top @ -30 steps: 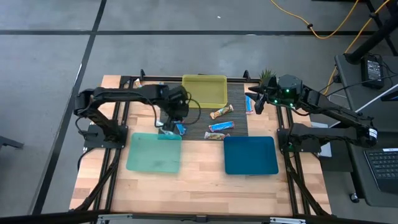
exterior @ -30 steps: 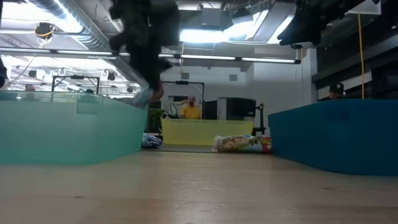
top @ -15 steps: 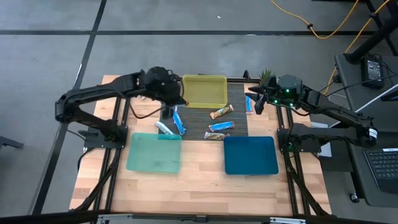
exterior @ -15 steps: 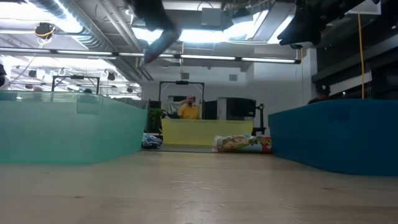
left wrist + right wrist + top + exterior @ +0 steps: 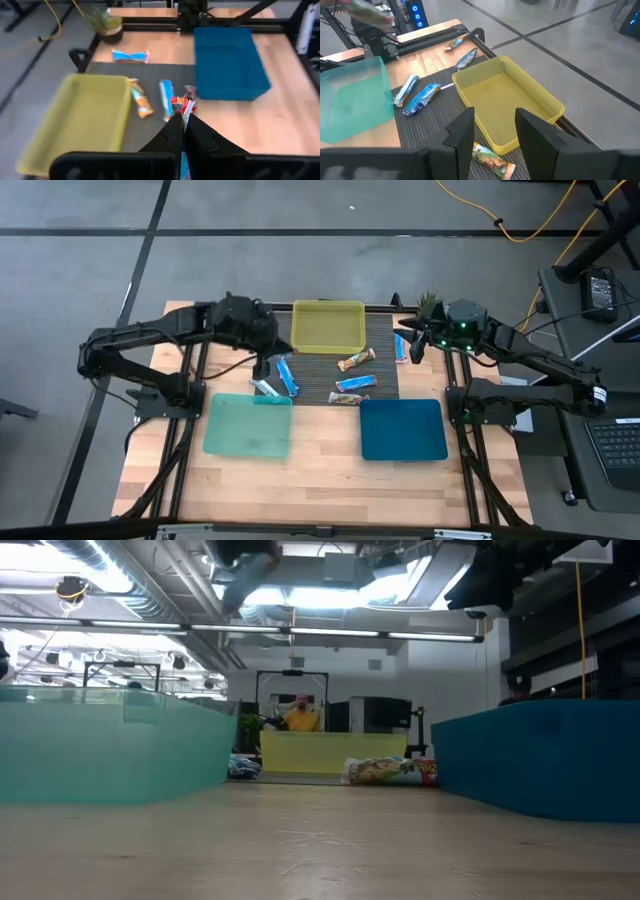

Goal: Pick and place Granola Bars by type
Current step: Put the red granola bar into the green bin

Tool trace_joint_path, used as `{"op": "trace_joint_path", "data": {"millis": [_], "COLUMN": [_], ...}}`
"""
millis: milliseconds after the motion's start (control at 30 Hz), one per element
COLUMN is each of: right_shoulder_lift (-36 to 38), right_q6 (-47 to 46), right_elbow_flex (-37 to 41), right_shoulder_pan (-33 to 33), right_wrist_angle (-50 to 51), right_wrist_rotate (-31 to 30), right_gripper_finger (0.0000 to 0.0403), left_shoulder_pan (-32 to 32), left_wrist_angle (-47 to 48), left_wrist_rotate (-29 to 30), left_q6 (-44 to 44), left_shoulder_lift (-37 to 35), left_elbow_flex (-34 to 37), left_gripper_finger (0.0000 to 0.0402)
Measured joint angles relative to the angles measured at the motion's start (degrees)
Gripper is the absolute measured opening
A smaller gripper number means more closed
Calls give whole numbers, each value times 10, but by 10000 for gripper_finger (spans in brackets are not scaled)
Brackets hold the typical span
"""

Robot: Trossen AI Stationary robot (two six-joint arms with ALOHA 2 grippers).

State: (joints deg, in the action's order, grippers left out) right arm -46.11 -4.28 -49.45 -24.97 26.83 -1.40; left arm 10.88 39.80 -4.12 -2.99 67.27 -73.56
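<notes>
Well, we see the left gripper point(image 5: 263, 362) raised above the left part of the dark ribbed mat point(image 5: 385, 380), between the shallow yellow plastic tray point(image 5: 328, 304) and the pale teal plastic tray point(image 5: 245, 430). Its fingers are pressed together, and in the left wrist view a sliver of a small shiny bluish wrapped granola bar point(image 5: 184, 167) shows pinched between them; in the low view that bar hangs tilted from the gripper, high over the table.

Just below it on the mat lie two blue wrapped bars point(image 5: 265, 387) point(image 5: 288, 374), side by side near the teal tray's back edge. Toward the middle of the mat we find an orange-brown wrapped bar point(image 5: 356, 360), and nearer the dark blue plastic tray point(image 5: 402, 430) a blue bar with a red end point(image 5: 352, 384) and another bar point(image 5: 347, 398) beside it.

The right gripper point(image 5: 495, 125) hovers at the mat's back right corner, near a small potted plant point(image 5: 430, 300), above one more blue bar point(image 5: 401, 348). Its fingers stand partly apart with nothing between them.

The teal and dark blue trays rest on the light wooden table point(image 5: 320, 480), the yellow one on the mat, and we see no bar inside any of them.
</notes>
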Motion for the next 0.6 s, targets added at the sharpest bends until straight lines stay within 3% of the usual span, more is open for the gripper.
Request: {"op": "trace_joint_path", "data": {"millis": [300, 600], "right_shoulder_lift": [0, 0], "right_q6": [66, 79], "right_elbow_flex": [0, 0], "right_shoulder_pan": [0, 0], "right_wrist_angle": [-3, -54], "right_wrist_rotate": [1, 2], "right_gripper_finger": [145, 145], "left_shoulder_pan": [-167, -253], "left_wrist_angle": [64, 91], "left_wrist_rotate": [147, 206], "left_q6": [217, 386], "left_shoulder_lift": [-32, 15], "left_elbow_flex": [0, 3], "left_gripper_finger": [2, 2]}}
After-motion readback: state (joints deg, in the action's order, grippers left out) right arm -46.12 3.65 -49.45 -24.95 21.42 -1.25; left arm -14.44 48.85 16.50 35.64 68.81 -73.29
